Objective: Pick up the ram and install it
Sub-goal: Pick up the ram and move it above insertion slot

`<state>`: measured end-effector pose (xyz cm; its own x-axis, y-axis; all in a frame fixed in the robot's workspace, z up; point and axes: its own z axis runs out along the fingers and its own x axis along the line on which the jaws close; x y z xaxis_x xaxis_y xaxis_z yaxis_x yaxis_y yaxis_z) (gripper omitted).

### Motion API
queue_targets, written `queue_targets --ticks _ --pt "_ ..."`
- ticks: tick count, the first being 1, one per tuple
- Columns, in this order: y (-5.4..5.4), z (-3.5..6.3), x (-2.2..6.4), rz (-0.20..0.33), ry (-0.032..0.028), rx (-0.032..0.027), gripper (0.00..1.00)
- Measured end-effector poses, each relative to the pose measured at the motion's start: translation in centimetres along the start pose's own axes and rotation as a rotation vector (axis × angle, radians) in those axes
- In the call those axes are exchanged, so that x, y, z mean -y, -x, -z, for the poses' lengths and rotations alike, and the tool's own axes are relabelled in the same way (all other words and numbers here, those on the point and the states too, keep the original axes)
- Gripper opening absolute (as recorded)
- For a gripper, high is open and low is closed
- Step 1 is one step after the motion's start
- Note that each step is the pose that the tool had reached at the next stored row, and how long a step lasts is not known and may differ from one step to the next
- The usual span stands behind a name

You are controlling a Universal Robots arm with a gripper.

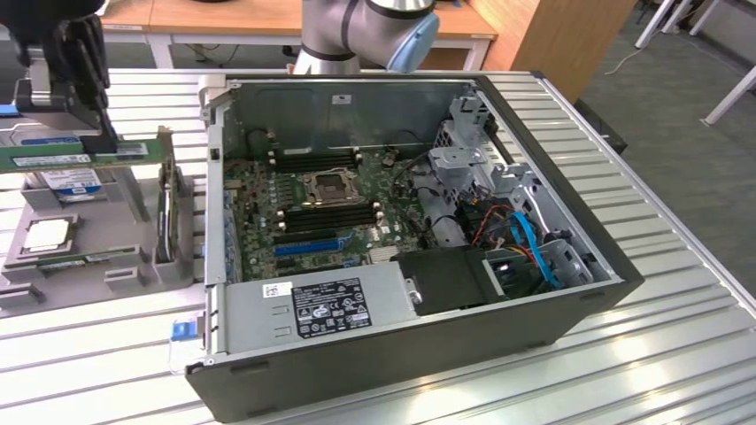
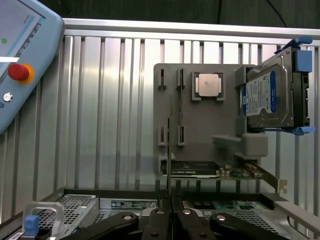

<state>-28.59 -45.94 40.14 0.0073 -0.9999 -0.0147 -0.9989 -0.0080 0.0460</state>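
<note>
Black gripper [image 2: 170,214] clamped on long green ram stick [image 1: 71,158] above grey holder tray [image 2: 210,120]; pick done, install needs alignment with black motherboard slot [image 1: 328,215].

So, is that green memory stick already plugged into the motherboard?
No, the gripper holds the ram above the grey parts holder, outside the computer case.

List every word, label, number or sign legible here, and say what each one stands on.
Nothing can be read letter for letter.
Black label on the power supply: print too small to read.
White barcode sticker on the same unit: too small to read.
Blue-white label on the hard drive: blurred.
The ram: no legible marking.
</note>
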Motion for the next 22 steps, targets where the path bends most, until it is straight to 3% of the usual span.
queue_targets --ticks 9,22 --pt "0.0 0.07 1.52 0.000 0.0001 0.0000 0.12" --pt "0.0 0.20 4.35 0.000 0.0006 0.0000 0.12"
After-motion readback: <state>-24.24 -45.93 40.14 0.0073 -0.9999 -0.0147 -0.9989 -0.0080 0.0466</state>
